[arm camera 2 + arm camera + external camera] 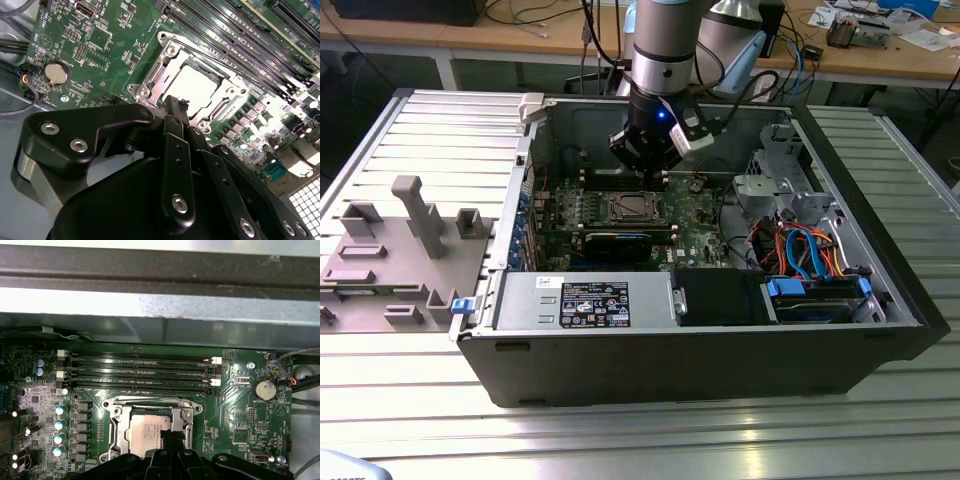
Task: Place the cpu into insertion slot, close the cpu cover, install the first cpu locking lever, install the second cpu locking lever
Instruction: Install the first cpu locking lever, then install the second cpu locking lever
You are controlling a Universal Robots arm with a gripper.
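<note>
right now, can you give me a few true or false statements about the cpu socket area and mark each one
1. The silver-grey square cpu lies in the metal-rimmed insertion slot. True.
2. The thin silvery cpu cover stands upright, swung open. False: it lies flat around the chip.
3. The black gripper hangs over the socket's edge. True.
4. The round silver coin cell sits between the long black memory slots. False: it sits beside them on the green board.

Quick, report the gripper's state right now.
Gripper: shut, holding nothing, its tips just above the cpu cover, which lies closed over the cpu.
</note>
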